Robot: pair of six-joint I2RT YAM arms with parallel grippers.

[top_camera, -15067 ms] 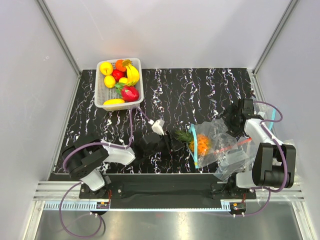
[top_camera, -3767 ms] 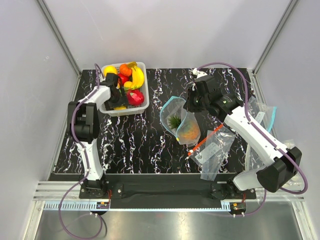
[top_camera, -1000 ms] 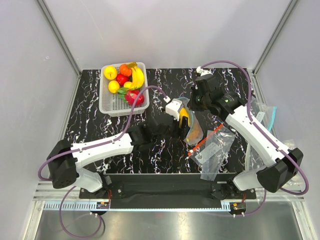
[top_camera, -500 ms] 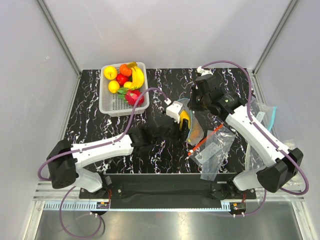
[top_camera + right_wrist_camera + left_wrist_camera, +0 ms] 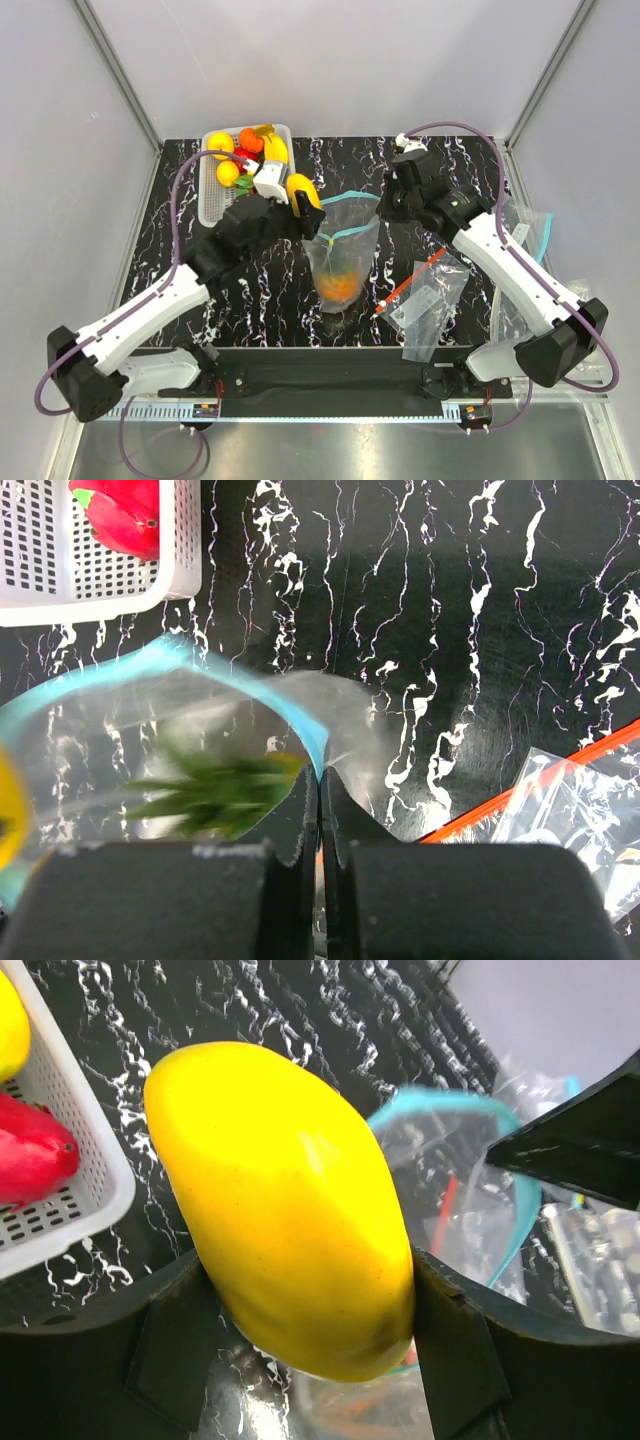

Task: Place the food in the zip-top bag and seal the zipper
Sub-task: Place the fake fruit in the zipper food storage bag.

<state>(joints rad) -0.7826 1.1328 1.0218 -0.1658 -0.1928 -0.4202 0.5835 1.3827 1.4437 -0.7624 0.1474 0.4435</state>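
One wrist view shows right gripper (image 5: 319,780) pinching zipper (image 5: 250,687).

Setting: a robotics laboratory test cell, not a home or a commercial kitchen.

Grounds:
- Plain pale wall panels (image 5: 60,150) enclose the work area on three sides, held in bare aluminium struts (image 5: 118,75) running into the upper corners.
- The tabletop (image 5: 340,165) is a black sheet with white marbling, bearing no domestic fittings.
- The left arm (image 5: 150,310) and right arm (image 5: 510,270) are bolted to a black base plate (image 5: 330,375) along the lower edge, in front of a metal rail (image 5: 330,405).
- Exposed purple cables (image 5: 450,124) loop off the arms.
- Produce in the white basket (image 5: 210,200), upper left, is glossy toy fruits (image 5: 222,142).
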